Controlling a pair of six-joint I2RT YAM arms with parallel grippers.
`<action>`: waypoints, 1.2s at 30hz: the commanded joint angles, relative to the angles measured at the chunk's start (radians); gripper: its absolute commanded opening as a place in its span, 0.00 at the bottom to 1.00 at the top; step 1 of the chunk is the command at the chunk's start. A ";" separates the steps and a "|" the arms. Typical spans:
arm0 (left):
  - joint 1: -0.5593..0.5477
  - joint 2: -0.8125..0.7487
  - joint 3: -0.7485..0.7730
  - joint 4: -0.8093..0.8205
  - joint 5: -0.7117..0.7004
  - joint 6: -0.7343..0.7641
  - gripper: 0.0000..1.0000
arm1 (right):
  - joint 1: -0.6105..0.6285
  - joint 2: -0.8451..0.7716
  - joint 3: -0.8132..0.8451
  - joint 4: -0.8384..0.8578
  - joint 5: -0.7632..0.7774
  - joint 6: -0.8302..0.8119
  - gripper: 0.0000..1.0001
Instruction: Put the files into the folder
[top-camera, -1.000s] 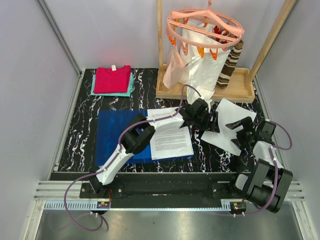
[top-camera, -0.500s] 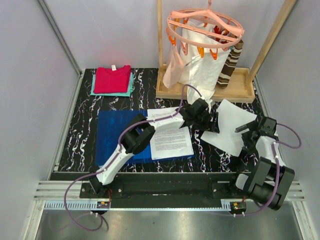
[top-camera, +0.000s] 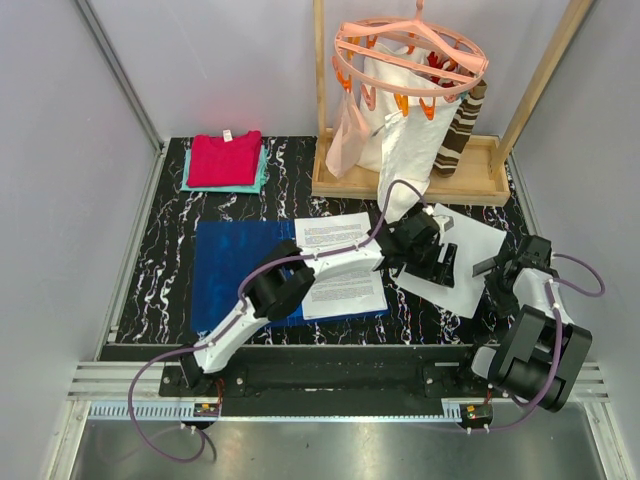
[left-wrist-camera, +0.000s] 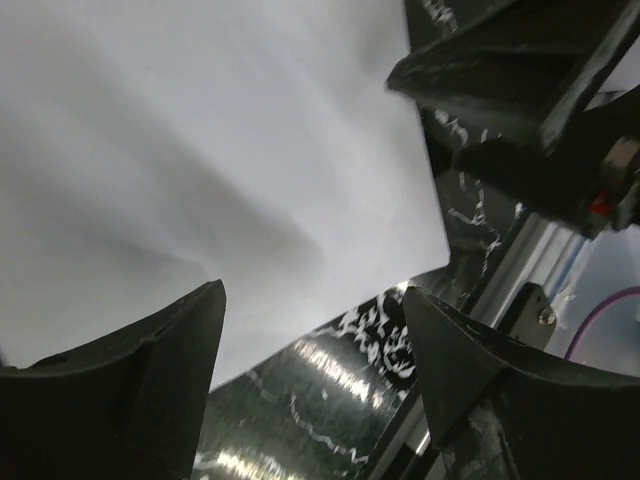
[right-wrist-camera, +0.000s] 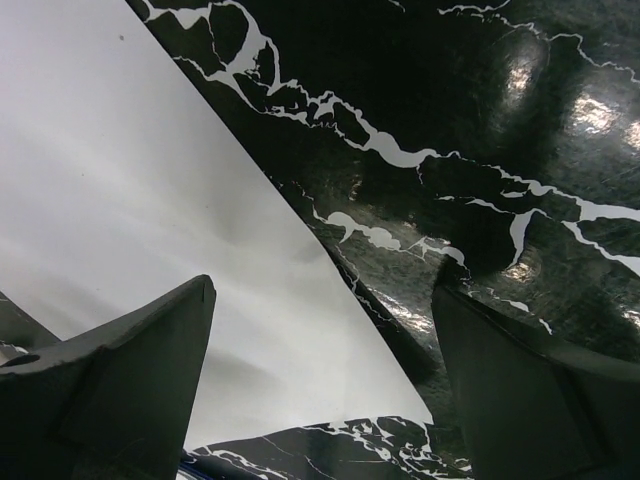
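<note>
The blue folder (top-camera: 228, 268) lies flat at the table's left-middle, with printed sheets (top-camera: 340, 262) on its right part. A blank-side white sheet (top-camera: 470, 262) lies on the marble to the right. My left gripper (top-camera: 440, 262) is open over that sheet's left part. In the left wrist view the sheet (left-wrist-camera: 200, 150) fills the upper left, and its edge runs between the open gripper (left-wrist-camera: 312, 295). My right gripper (top-camera: 495, 268) is open at the sheet's right edge. In the right wrist view a corner of the sheet (right-wrist-camera: 200, 200) lies between the open gripper (right-wrist-camera: 322, 290).
A wooden rack base (top-camera: 410, 180) with a peg hanger and hung cloths (top-camera: 405, 110) stands at the back right. Folded red and teal cloths (top-camera: 226, 160) sit at the back left. The black marble table (top-camera: 160, 270) ends at a metal rail in front.
My left gripper moved right from the loose white sheet's left edge further over it. My right gripper drew back to the right, and the sheet that stood lifted now lies flatter.
</note>
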 joint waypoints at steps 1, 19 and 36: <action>0.028 0.110 0.087 0.039 0.064 -0.035 0.75 | -0.006 0.014 0.035 -0.021 -0.026 0.016 1.00; 0.160 0.133 -0.123 0.194 0.170 -0.144 0.70 | -0.006 0.118 0.042 0.030 -0.319 -0.110 1.00; 0.155 0.118 -0.140 0.201 0.190 -0.148 0.70 | -0.006 0.041 -0.188 0.342 -0.543 0.090 0.78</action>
